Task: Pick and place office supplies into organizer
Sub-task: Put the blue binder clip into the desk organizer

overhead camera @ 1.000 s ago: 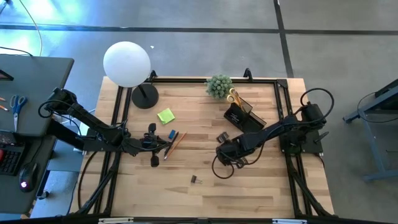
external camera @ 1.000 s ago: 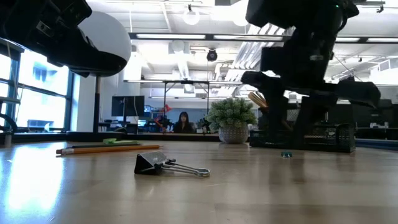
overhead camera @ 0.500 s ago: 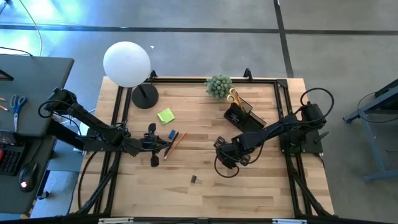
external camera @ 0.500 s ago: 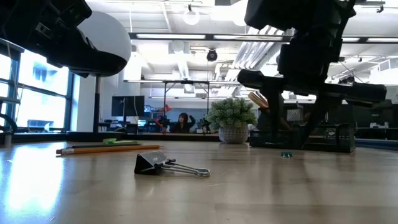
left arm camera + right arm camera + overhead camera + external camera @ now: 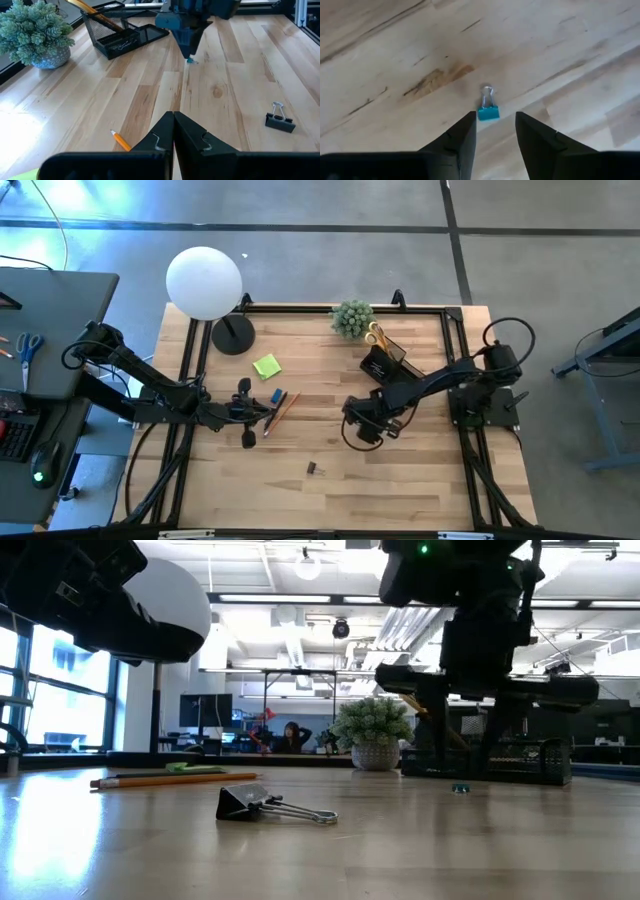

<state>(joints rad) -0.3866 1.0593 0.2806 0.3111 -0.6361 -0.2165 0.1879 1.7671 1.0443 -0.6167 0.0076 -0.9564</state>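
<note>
Near the middle of the tabletop [image 5: 330, 490], the right tool [image 5: 494, 131] is held pointing down with its fingers [image 5: 462, 137] parted and nothing gripped. A small teal binder clip [image 5: 488, 112] is seen lying on the wood just ahead of the gap between the fingers, apart from both; its wire handle points away from the tool, so its long axis runs roughly in line with the gap. The black organizer [image 5: 385, 360] is set beyond, beside the potted plant [image 5: 351, 318]. The left tool [image 5: 173, 134] is kept closed and empty above the orange pencil [image 5: 120, 140]; a black binder clip [image 5: 311, 468] lies well apart.
</note>
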